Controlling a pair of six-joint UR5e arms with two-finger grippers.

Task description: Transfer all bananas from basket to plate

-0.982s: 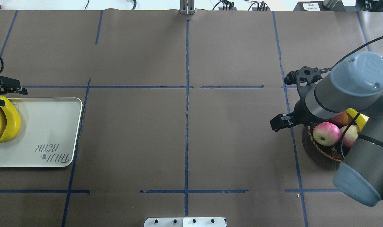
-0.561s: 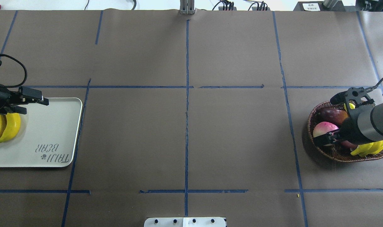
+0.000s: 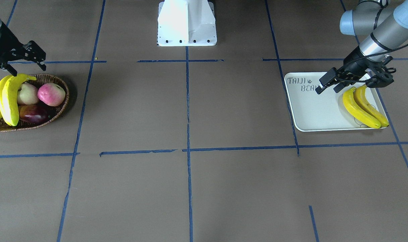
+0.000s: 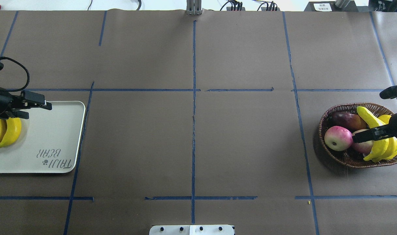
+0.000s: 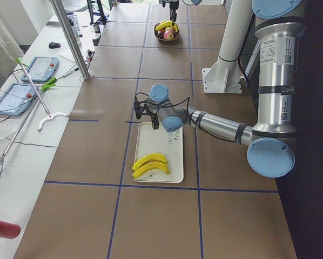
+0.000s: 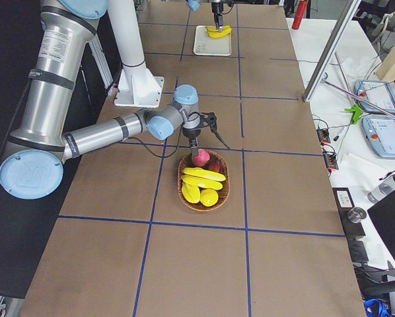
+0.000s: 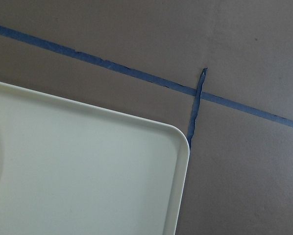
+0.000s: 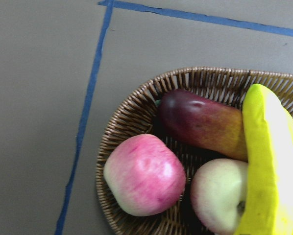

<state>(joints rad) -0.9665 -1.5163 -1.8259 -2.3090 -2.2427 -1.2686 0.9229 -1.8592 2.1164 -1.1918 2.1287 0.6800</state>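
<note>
Two bananas (image 3: pixel 358 112) on plate (image 3: pixel 311 111); two bananas beside apples (image 3: pixel 51 94) in basket (image 4: pixel 348 158).

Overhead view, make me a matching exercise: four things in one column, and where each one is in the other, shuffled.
1 pink apple
2 paired bananas
3 left claw
4 basket

a robot's right end of the table
b lying on the plate
c open, above the plate's far rim
d inside the basket

Pairs: 1-d, 2-b, 3-c, 4-a.
</note>
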